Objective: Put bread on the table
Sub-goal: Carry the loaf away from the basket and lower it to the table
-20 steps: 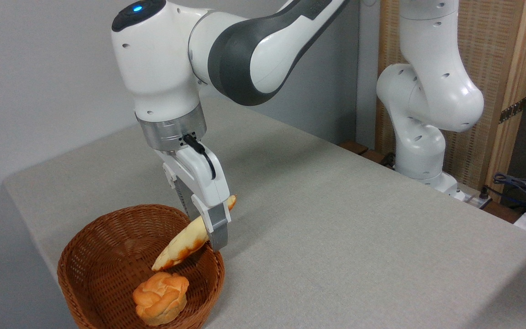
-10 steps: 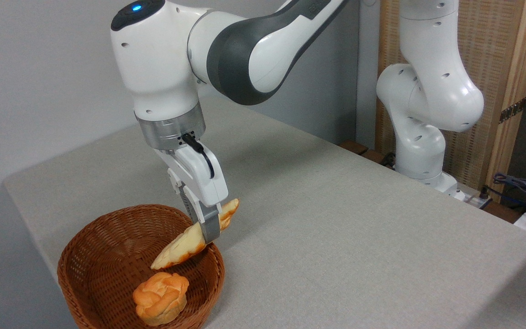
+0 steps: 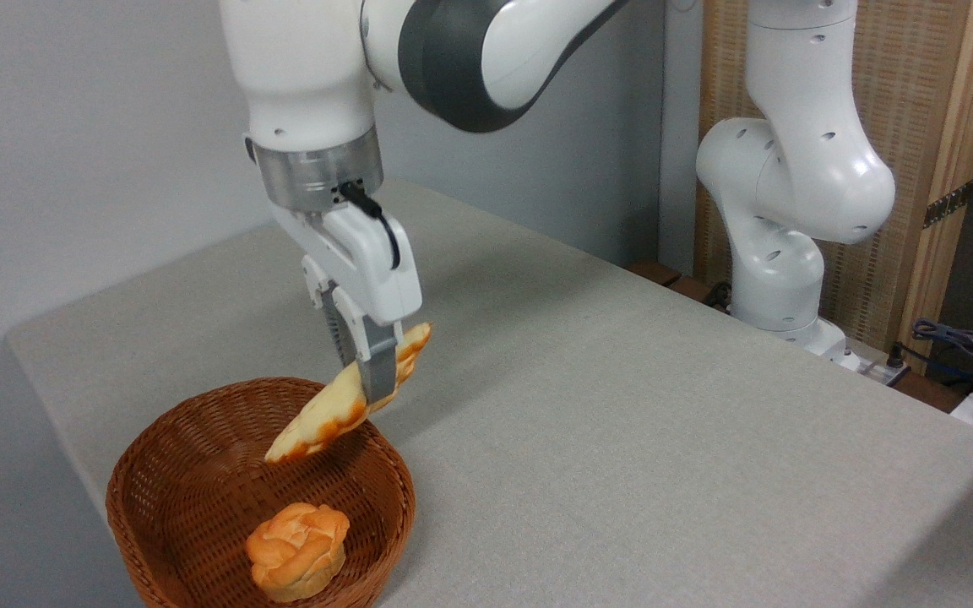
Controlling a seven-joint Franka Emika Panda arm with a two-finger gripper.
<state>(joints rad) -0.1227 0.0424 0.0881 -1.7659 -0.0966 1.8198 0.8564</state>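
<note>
The bread (image 3: 326,416), a long pale-yellow braided loaf, hangs tilted in the air above the far rim of the wicker basket (image 3: 191,473). My gripper (image 3: 371,384) is shut on the loaf past its middle, toward the upper end. The loaf's lower tip points down-left over the basket, and its upper end sticks out to the right of the fingers. It touches neither the basket nor the table (image 3: 622,422), whose light grey surface spreads out to the right.
A small round orange-golden bun (image 3: 298,550) lies in the basket near its front. The arm's white base (image 3: 778,253) stands at the table's far right edge, with cables (image 3: 968,346) beyond it. The basket sits close to the table's front left edge.
The gripper closed on the bread and lifted it up out of the basket. The bun and basket have stayed where they were.
</note>
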